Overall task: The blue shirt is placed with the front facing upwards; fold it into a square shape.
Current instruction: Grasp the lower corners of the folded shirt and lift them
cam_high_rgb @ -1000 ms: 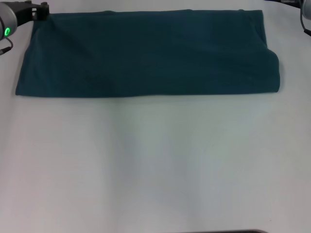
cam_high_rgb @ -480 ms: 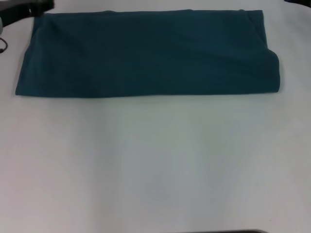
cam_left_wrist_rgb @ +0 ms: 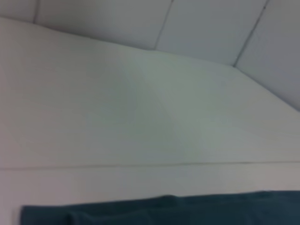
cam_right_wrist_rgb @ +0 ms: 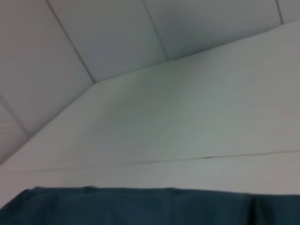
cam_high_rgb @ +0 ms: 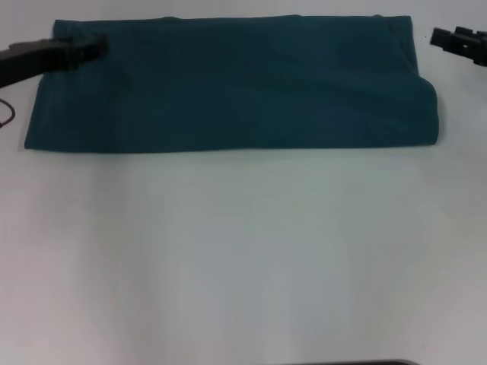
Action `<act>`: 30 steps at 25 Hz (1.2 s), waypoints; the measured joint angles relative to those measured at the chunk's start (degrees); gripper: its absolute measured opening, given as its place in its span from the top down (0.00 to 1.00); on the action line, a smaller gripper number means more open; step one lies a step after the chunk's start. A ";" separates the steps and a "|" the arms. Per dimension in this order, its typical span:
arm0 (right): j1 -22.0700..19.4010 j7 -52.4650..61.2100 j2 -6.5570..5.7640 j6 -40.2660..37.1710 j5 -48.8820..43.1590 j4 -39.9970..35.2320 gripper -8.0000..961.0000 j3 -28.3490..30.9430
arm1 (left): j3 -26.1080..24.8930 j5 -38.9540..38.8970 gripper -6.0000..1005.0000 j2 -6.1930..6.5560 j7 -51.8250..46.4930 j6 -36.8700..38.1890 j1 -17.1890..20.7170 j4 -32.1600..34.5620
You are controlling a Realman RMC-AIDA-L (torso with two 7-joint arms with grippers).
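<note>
The blue shirt (cam_high_rgb: 228, 84) lies folded into a long teal band across the far half of the white table, plain side up, no lettering showing. My left gripper (cam_high_rgb: 90, 47) reaches in from the left, its dark tip over the shirt's far left corner. At the right edge of the head view, my right gripper (cam_high_rgb: 445, 38) hovers just beyond the shirt's far right corner, apart from the cloth. An edge strip of the shirt (cam_left_wrist_rgb: 164, 211) shows in the left wrist view, and another strip of the shirt (cam_right_wrist_rgb: 140, 206) in the right wrist view.
The white table (cam_high_rgb: 243, 258) stretches bare from the shirt to its near edge. A thin dark cable loop (cam_high_rgb: 6, 114) lies at the far left. Tiled floor (cam_right_wrist_rgb: 93, 33) shows beyond the table in both wrist views.
The left gripper has risen and moved rightward over the shirt's far left corner. The right gripper has come back into view by the far right corner. The shirt has not moved.
</note>
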 joint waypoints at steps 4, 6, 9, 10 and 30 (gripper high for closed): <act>-2.28 2.21 -1.91 6.80 -0.91 1.33 0.35 0.02 | 0.07 -1.80 0.30 0.00 1.21 5.20 2.32 -1.49; -2.55 5.42 -2.84 8.68 -3.08 1.50 0.35 -0.11 | 0.10 -2.36 0.30 0.00 1.57 7.34 3.29 -2.26; -1.96 10.04 -3.58 10.29 -7.23 1.67 0.36 -0.25 | 0.18 -2.59 0.31 0.01 2.39 10.15 4.44 -2.62; -1.59 11.58 -3.71 10.72 -8.99 1.73 0.36 -0.32 | 0.24 -2.61 0.31 0.01 2.79 10.68 4.72 -2.49; -0.23 16.49 -2.10 6.28 -17.40 0.53 0.40 -0.85 | 0.46 -3.95 0.31 -0.06 6.01 12.79 7.53 -2.15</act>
